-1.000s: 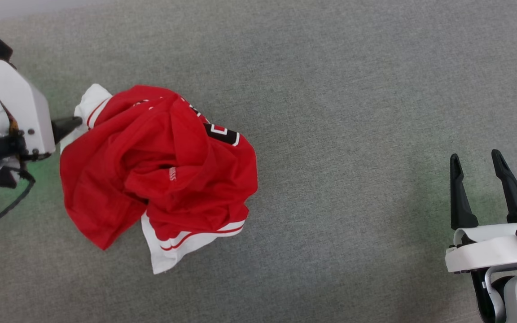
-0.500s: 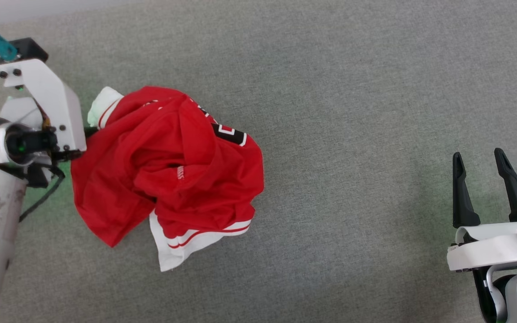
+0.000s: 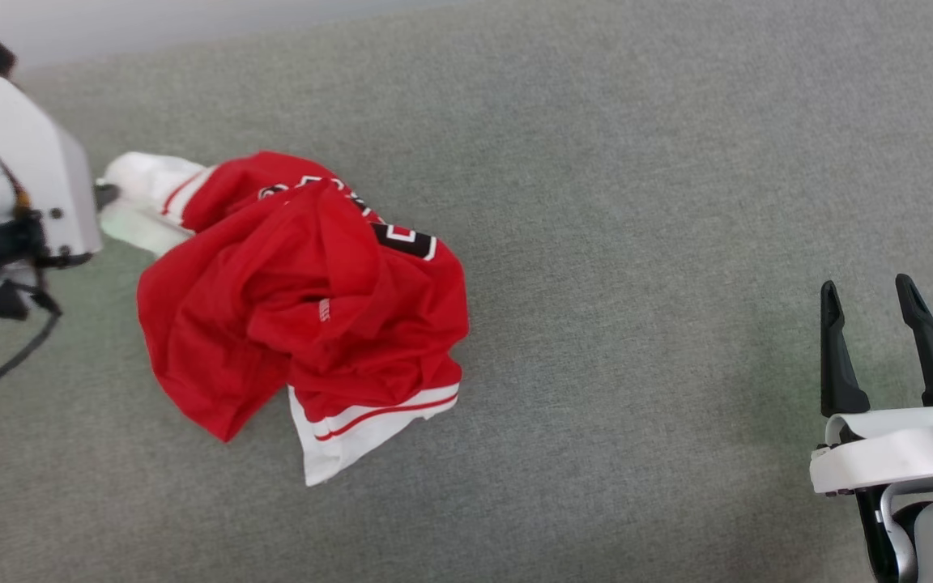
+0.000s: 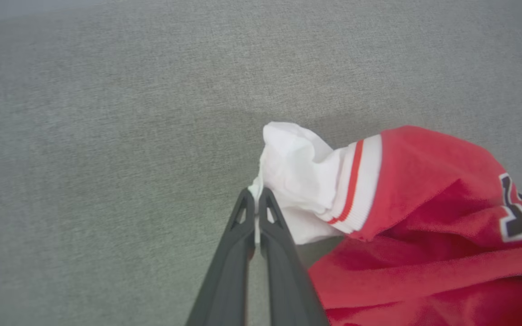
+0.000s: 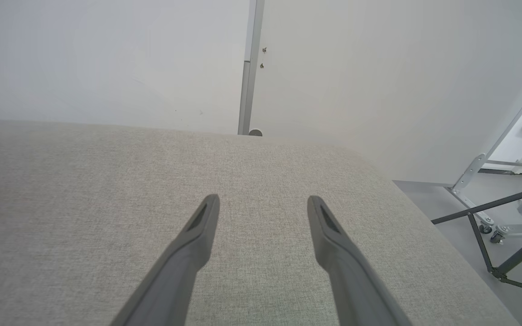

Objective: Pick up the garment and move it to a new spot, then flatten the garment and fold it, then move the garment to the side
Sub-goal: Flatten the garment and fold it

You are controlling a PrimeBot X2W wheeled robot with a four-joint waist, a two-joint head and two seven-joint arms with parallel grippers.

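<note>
Garment (image 3: pixel 304 308) sprawls crumpled on the grey bench (image 3: pixel 636 243), white sleeve (image 4: pixel 297 181) pointing at the left tool (image 4: pixel 256 192) pinching it; right tool (image 3: pixel 866 285) spread, well apart.

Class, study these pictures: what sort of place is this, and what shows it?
Probably a robotics lab or test room: a wide grey fabric-covered table, bare white wall panels, and a pale metal frame on castors beside it.

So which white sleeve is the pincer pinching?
The far sleeve, stretched sideways in the shut left pincer; the near sleeve lies loose under the red jersey.
</note>
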